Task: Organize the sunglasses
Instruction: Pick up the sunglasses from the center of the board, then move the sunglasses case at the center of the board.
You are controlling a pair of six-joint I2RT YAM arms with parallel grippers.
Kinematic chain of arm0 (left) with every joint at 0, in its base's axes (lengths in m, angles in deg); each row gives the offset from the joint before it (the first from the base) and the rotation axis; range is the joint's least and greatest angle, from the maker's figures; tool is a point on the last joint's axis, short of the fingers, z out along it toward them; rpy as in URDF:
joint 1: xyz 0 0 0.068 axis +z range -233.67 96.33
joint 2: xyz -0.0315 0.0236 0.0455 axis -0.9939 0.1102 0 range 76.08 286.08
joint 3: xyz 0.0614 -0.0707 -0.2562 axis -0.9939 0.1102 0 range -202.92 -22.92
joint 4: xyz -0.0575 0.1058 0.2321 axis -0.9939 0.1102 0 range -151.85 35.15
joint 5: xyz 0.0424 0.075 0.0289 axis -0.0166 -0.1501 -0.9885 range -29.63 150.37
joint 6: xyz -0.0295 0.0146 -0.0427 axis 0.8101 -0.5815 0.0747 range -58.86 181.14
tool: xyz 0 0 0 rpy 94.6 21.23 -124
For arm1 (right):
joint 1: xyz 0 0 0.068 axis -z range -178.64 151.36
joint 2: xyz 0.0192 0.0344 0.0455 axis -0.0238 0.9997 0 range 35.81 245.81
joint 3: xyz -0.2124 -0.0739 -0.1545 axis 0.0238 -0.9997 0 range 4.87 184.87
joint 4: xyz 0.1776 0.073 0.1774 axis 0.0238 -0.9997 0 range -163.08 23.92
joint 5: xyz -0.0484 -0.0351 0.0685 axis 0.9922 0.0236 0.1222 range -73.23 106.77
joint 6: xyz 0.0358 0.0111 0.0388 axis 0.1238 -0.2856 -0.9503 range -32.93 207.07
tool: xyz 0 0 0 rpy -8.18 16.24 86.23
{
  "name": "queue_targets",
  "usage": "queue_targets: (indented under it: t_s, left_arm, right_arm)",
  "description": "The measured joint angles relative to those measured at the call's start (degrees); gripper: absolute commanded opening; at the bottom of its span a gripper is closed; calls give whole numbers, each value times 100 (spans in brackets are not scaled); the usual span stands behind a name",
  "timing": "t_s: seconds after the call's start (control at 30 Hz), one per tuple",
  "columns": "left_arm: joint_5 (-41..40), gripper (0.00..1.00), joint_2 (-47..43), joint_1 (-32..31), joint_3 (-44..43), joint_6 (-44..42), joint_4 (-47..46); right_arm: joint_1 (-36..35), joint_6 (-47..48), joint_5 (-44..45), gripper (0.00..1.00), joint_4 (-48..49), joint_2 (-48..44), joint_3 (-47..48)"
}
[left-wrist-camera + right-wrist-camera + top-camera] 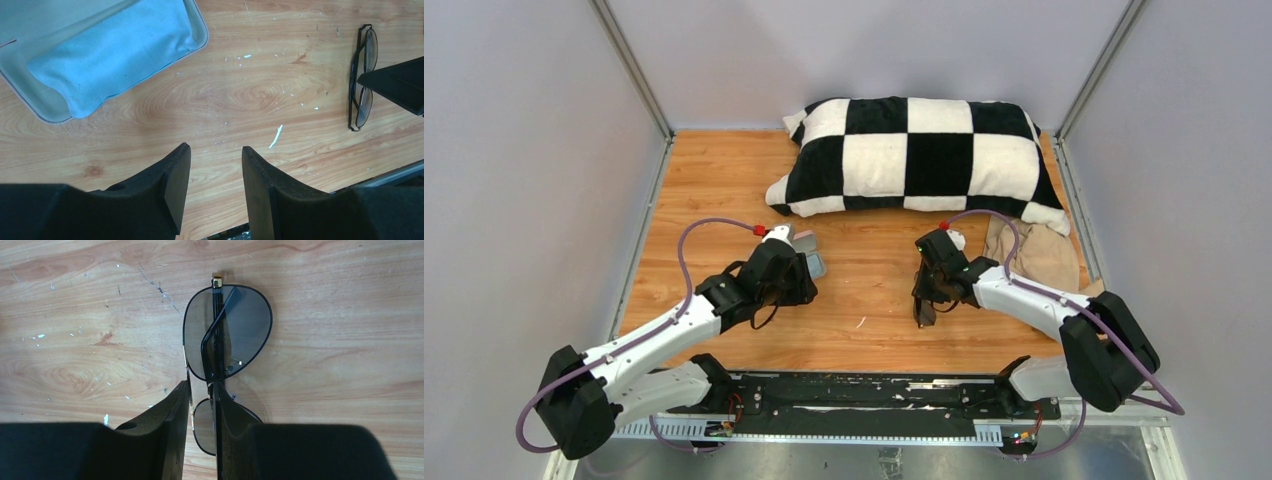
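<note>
The sunglasses (227,340) lie flat on the bench (340,390) with their arms folded across the lenses, a little right of the middle and nearer the near edge than the far one. They look light and thin: a wire-like dark frame, tinted lenses that would scratch or smear if pressed, and small hinges that would not take a twist. The bridge and the folded arms over it make the stiffest and narrowest place to hold, and that is where the right fingers (170,435) sit, drawn in close on either side of the middle of the frame and, it seems, pinching it. A light squeeze should do; a hard one could bend the rim or make the smooth metal slip sideways. The left fingers (170,185) are spread apart over bare wood and hold nothing. Just beyond them, toward the left edge of the bench, lies the open pinkish-grey case (202,35) with the light blue cloth (110,55) in it, well apart from the sunglasses. A checked pillow (919,155) lies along the far edge.
</note>
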State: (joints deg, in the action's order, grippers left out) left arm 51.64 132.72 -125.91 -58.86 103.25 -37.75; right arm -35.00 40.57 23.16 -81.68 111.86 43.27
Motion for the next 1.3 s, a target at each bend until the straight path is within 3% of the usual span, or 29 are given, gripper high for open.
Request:
queue_targets:
  t_s: [0.23,0.77,1.17,1.3]
  left_arm:
    - [-2,49,57,-2,-7,13,-2]
    - [-402,50,260,129,-863,-302,522]
    - [260,50,1143,2205,-2142,-1244,992]
    - [195,51,1488,2573,-2544,-1478,1121]
  right_arm:
    - [0,50,0,0,-4,9,22]
    - [0,291,0,0,-323,-382,37]
    - [0,444,-2,0,-358,-590,37]
    - [0,490,-57,0,-356,-599,31]
